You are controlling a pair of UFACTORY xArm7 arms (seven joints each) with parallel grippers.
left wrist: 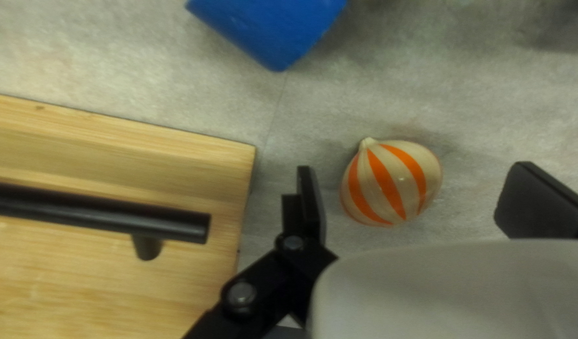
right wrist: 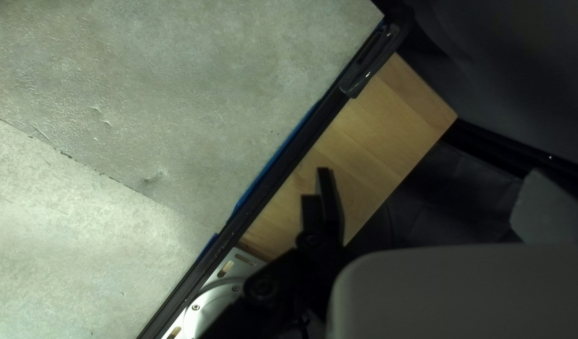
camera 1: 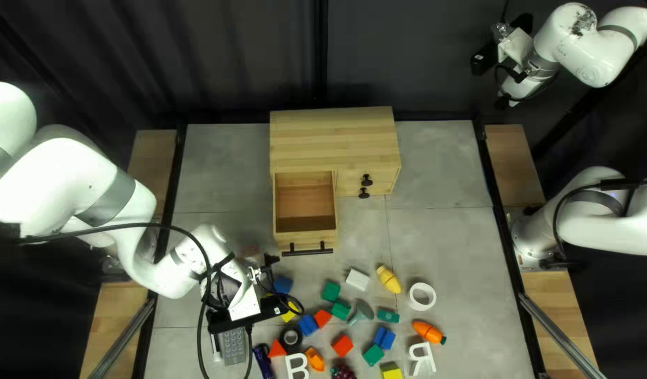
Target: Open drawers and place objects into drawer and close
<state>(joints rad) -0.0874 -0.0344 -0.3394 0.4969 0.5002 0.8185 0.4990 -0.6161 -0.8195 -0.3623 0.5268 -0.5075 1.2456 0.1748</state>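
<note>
On the worktop [camera 1: 443, 165], towards its far edge, see the cabinet [camera 1: 334, 140] with one drawer [camera 1: 304, 237] opened, bare inside; see right tool [right wrist: 427, 182] and left tool [left wrist: 413, 176] spread, the latter astride a loose striped toy [left wrist: 389, 182] beside the drawer's front corner. Probably need to grip, place, close.

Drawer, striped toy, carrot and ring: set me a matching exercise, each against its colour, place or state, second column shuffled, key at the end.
Column one
1. Bar-handled drawer
2. Striped toy
3. Carrot
4. Ring

Column two
A. White
B. Seen between my left end effector's open fingers
C. Orange with a green tip
D. Pulled out

Pairs: 1-D, 2-B, 3-C, 4-A
</note>
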